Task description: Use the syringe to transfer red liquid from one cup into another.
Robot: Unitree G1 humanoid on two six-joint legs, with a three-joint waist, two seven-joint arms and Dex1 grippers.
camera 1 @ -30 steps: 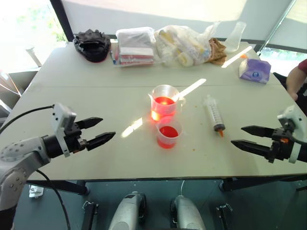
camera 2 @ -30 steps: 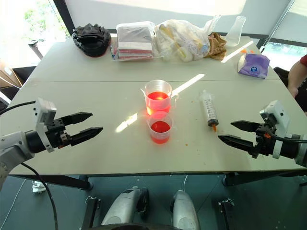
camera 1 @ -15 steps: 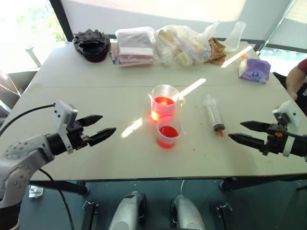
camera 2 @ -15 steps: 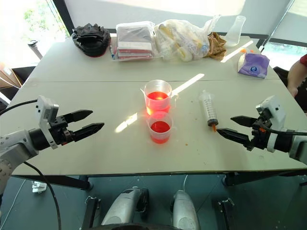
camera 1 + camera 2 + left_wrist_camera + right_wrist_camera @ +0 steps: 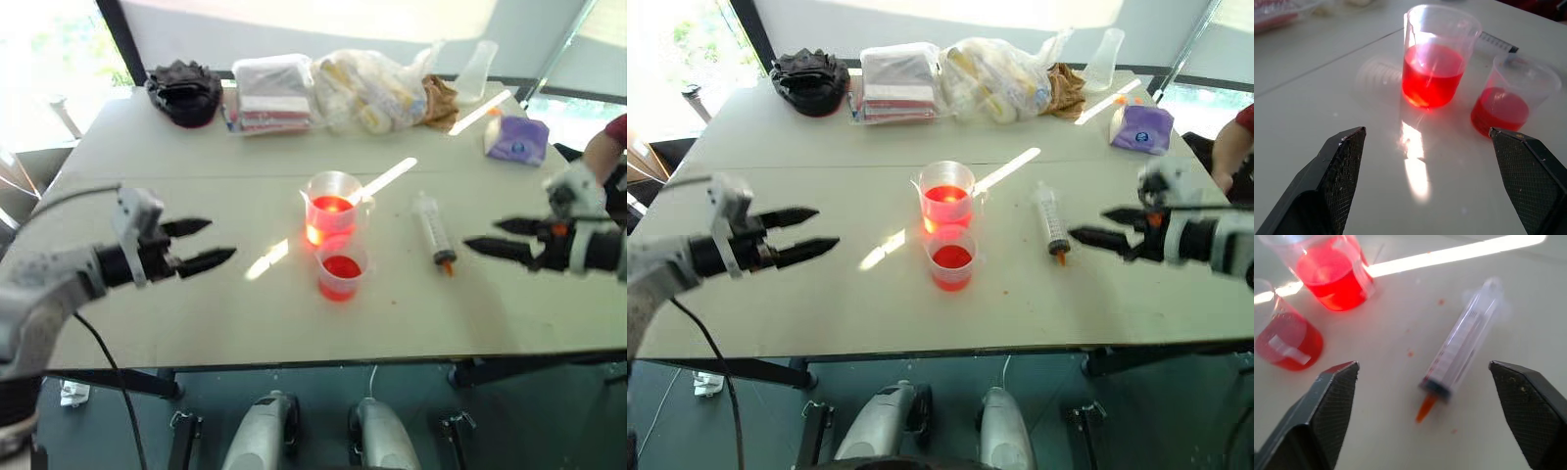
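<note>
The syringe (image 5: pixel 434 233) lies flat on the table, right of the cups, its orange tip toward the near edge. The handled beaker (image 5: pixel 333 206) holds red liquid (image 5: pixel 1431 73). Just in front of it stands the short cup (image 5: pixel 340 274), also with red liquid in it. My right gripper (image 5: pixel 480 235) hovers open just right of the syringe's tip, apart from it; the right wrist view has the syringe (image 5: pixel 1459 350) between its spread fingers. My left gripper (image 5: pixel 220 241) is open and empty, well left of the cups and pointing at them.
Along the table's far side lie a black bag (image 5: pixel 184 90), filled plastic bags (image 5: pixel 279 93), a clear flask (image 5: pixel 477 70) and a purple tissue pack (image 5: pixel 517 139). A person's arm (image 5: pixel 600 157) shows at the right edge. Orange drops spot the table near the syringe.
Both grippers have risen and moved forward over the table. The right one has come forward alongside the syringe. Both stay open; cups and syringe have not moved.
</note>
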